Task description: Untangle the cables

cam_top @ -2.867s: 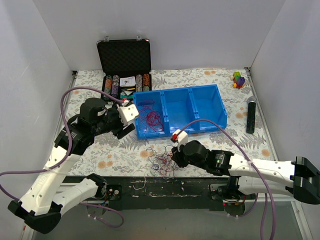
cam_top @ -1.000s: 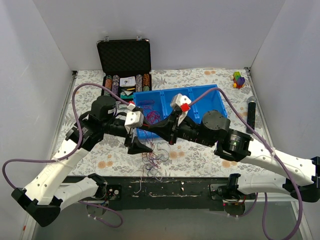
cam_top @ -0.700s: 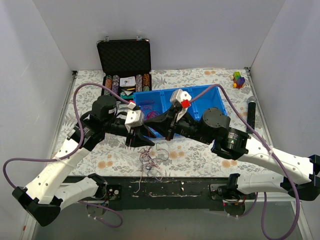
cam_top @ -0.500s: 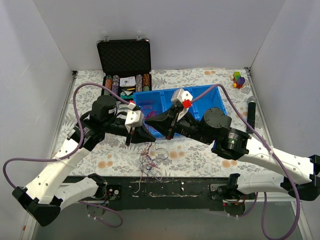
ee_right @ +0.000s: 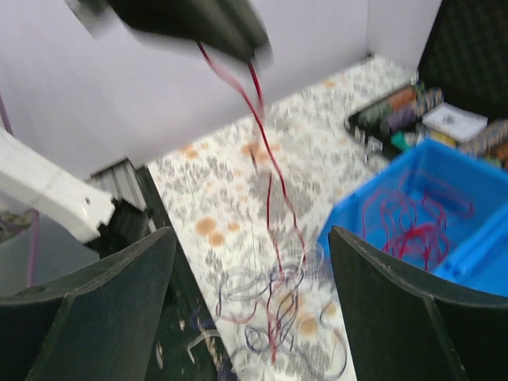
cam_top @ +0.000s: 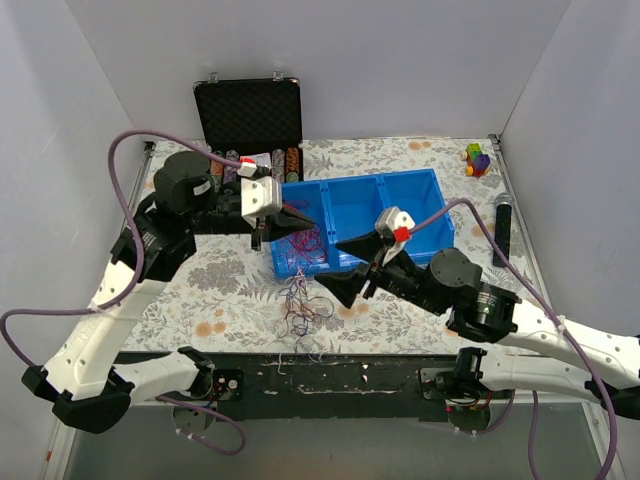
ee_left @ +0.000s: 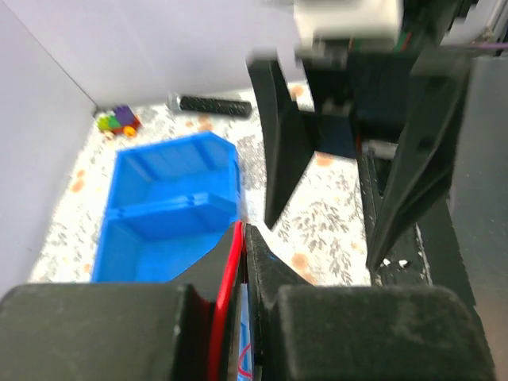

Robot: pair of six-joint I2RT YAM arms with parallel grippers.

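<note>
Cables (cam_top: 300, 308) lie in a loose tangle of red, purple and white strands on the flowered table (cam_top: 230, 290), just in front of the blue bin (cam_top: 355, 205). More red strands lie inside the left compartment of this bin. The left gripper (cam_top: 305, 220) is fully closed, and its own wrist view shows a red strand (ee_left: 228, 274) pinched between the two fingers. This gripper is held up above the left compartment. In the right wrist view the red strand hangs from it down to the tangle on the table. The right gripper (cam_top: 343, 268) has its fingers spread wide and nothing is between them. It is above the table near the front wall of the bin, with the tangle just beside it, on its left. An open black case (cam_top: 250, 112) stands behind the bin.
</note>
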